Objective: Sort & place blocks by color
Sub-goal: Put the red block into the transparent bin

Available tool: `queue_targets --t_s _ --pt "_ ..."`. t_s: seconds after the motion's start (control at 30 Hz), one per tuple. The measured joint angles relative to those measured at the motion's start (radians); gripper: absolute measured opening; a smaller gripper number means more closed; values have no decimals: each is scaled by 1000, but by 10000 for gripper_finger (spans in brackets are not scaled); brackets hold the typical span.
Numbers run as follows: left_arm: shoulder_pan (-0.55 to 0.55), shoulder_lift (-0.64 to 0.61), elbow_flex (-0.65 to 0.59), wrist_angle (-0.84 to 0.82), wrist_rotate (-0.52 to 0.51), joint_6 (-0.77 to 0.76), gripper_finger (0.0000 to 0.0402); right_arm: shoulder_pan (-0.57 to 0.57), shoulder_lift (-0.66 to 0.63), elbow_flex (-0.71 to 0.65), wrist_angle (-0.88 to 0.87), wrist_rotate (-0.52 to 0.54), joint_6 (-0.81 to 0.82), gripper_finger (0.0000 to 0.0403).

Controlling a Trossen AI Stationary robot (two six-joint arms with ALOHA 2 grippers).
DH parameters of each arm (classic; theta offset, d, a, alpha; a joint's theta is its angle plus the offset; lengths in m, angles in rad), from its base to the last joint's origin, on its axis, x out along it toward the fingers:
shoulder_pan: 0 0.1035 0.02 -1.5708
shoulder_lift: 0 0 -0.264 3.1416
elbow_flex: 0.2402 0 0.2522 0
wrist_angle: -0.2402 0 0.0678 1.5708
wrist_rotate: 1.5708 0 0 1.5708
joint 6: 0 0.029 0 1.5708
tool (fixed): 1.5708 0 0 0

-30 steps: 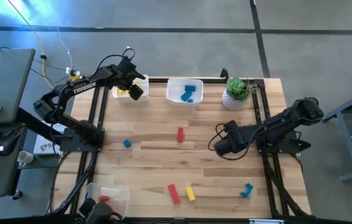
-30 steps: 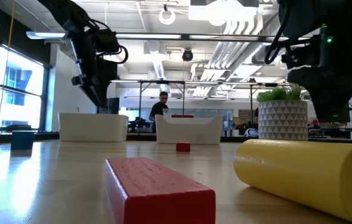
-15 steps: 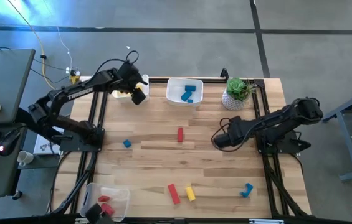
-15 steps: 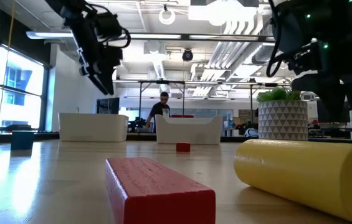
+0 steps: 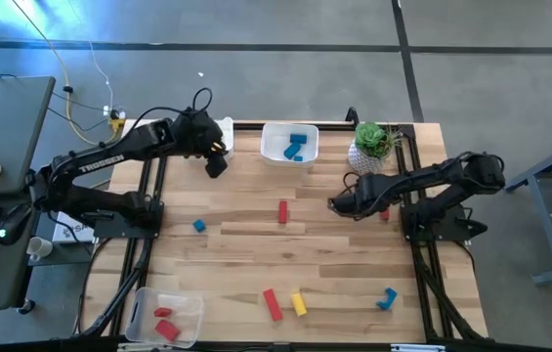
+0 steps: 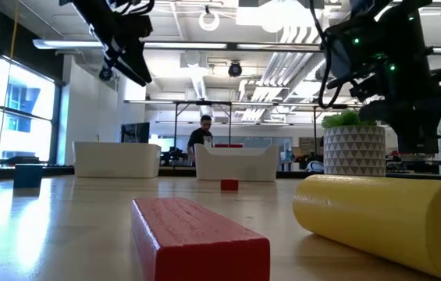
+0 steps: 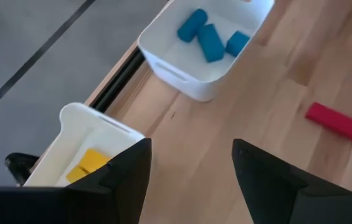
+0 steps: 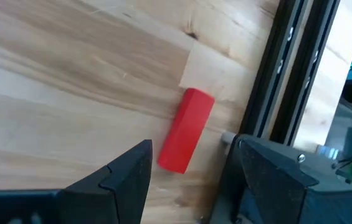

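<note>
Overhead, the left hand (image 5: 215, 164) hangs open beside the white bin of yellow blocks (image 7: 83, 163); the right hand (image 5: 337, 203) gapes empty over the wooden bench (image 5: 256, 254), near a red bar block (image 8: 186, 129).

A wooden bench (image 5: 256, 259) carries three white bins — one (image 5: 289, 143) at the far edge's middle, one (image 5: 219, 130) near the far left corner, one (image 5: 169, 317) at the near left corner. A potted plant (image 5: 370, 146) stands at the far right — a person (image 6: 200, 137) shows in the room beyond.
</note>
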Motion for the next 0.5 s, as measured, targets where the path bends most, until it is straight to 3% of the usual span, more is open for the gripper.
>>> queue_targets --t_s 0.13,0.3,0.5 --pt "-25 -6 0 1 -5 -1 211 -45 0 -23 14 -3 -76 231" --pt "-37 -7 0 0 -57 -3 211 -96 -22 -145 107 -102 -149 231" --pt "-39 -6 0 0 -85 -20 211 -103 -84 -203 168 -97 -148 231"
